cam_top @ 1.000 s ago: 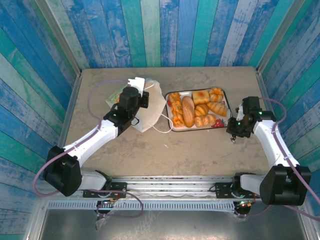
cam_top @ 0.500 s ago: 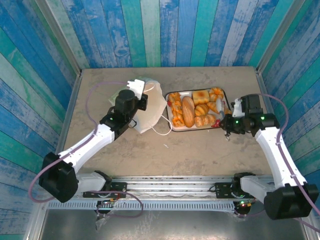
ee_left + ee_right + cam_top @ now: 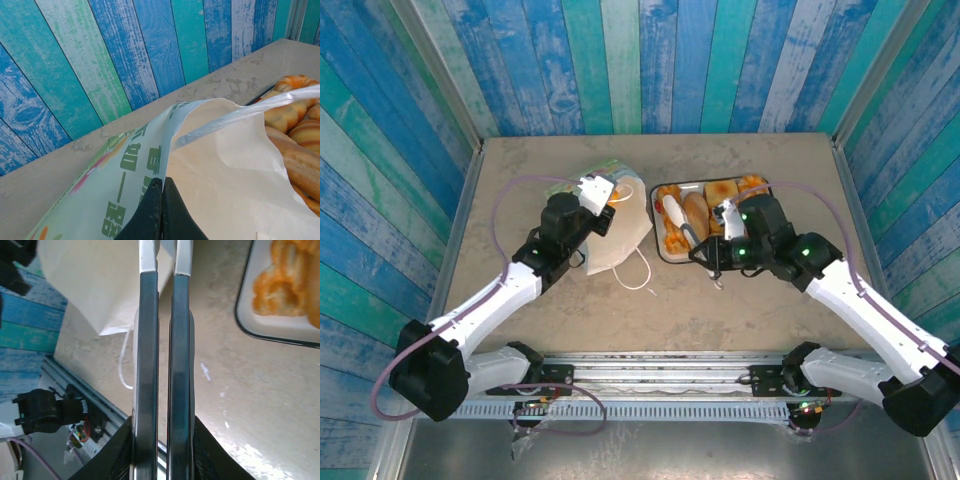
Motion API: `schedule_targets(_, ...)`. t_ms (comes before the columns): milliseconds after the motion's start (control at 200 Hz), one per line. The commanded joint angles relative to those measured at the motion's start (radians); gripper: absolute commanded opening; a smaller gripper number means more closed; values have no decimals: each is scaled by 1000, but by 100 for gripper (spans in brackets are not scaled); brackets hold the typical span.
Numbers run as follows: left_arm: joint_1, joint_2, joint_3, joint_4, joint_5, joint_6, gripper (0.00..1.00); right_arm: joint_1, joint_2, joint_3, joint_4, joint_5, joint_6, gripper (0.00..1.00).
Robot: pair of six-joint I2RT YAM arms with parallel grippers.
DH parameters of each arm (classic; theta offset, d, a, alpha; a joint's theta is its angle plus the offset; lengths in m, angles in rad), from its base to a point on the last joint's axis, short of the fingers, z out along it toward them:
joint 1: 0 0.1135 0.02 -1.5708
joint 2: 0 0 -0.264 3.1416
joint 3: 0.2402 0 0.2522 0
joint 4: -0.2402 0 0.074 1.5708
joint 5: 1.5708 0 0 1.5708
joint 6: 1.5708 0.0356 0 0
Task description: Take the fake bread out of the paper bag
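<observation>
fake bread [image 3: 695,212] on tray [image 3: 270,330] | paper bag [image 3: 620,235] standing, interior unseen, likely near done | left gripper [image 3: 162,187] clamped on bag rim | right gripper [image 3: 166,260] jaws nearly together, holding tongs

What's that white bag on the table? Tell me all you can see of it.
The paper bag is thin white paper with pale green print and green lettering on one face. It stands on the table, left of the tray. A white loop handle trails toward the near edge. The left gripper is shut on its rim.
</observation>
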Motion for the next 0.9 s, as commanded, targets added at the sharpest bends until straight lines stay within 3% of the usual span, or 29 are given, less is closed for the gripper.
schedule_targets(0,6,-11,6,43,7,25,0,39,-7,-17,85,39,73,27)
schedule_targets(406,6,66,36,46,-8,5,0,195,157,-7,264,-22,174,28)
schedule_targets(896,5,90,34,60,14,-21,0,177,557,134,486,-99,300,33)
